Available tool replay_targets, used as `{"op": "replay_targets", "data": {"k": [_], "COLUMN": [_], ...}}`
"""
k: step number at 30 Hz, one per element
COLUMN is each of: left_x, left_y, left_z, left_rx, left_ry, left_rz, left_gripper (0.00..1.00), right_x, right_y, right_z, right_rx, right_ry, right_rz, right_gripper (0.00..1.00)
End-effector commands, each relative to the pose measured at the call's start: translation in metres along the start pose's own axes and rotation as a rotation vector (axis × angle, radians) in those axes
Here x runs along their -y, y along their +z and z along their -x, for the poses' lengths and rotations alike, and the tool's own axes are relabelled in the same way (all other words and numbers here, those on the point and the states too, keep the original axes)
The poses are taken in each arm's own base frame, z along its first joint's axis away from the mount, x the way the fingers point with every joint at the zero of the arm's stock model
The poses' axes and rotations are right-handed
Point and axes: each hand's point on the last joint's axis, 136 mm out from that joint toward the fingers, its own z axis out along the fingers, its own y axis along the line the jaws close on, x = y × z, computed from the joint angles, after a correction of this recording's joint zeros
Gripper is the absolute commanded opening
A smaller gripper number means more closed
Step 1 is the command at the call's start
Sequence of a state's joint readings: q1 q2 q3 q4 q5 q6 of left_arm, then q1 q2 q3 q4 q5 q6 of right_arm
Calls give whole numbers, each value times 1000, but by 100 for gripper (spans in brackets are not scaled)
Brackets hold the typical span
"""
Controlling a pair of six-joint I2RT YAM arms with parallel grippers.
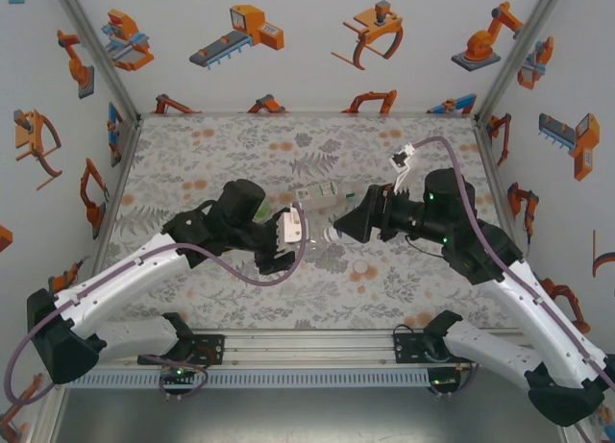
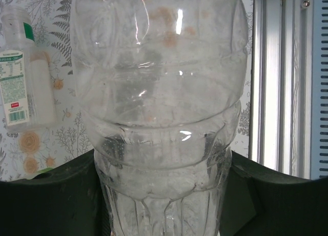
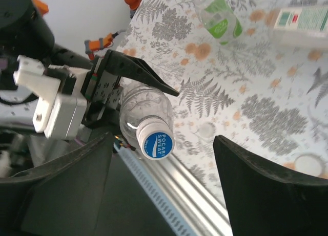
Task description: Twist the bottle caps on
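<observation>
My left gripper is shut on the ribbed body of a clear bottle and holds it off the table, neck toward the right arm. A white cap with a blue top sits on the bottle's neck. My right gripper is open, its fingers standing wide on either side of that cap without touching it. The right gripper faces the bottle's mouth in the top view. Two loose white caps lie on the floral table.
A labelled clear bottle lies on its side behind the grippers, and it is seen as well in the left wrist view. A green-tinted bottle lies near it. An aluminium rail runs along the table's near edge.
</observation>
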State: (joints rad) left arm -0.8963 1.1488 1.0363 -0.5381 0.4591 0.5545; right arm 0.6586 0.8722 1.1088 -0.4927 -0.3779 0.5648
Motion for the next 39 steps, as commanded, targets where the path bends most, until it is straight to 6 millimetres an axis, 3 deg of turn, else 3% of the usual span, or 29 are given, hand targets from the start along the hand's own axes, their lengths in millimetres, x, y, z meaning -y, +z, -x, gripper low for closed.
{"op": "replay_targets", "data": {"k": [1,6,12,25,39], "left_x": [9,13,17,34,32], "left_y": [-5,-5,-5,-13,-15], "left_z": [10,12,16,22,26], "left_rx": [49,64,76,106,101], "left_ry": [10,14,19,33,36], "left_rz": [-34,-58,-82,-160,-155], "left_gripper": [0,0,0,0,0], "right_x": [-40,-74,-76,-68,-70], "right_y": [-14,-35,-38,-16,-15], "right_z": [8,-19,-39,-42,-46], "right_rx": [35,43,64,-5,-21], "right_ry": [-350,-756,-1011,-993,-965], "right_rz": [177,411,498,520,554], "right_gripper": [67,68,72,59,44]}}
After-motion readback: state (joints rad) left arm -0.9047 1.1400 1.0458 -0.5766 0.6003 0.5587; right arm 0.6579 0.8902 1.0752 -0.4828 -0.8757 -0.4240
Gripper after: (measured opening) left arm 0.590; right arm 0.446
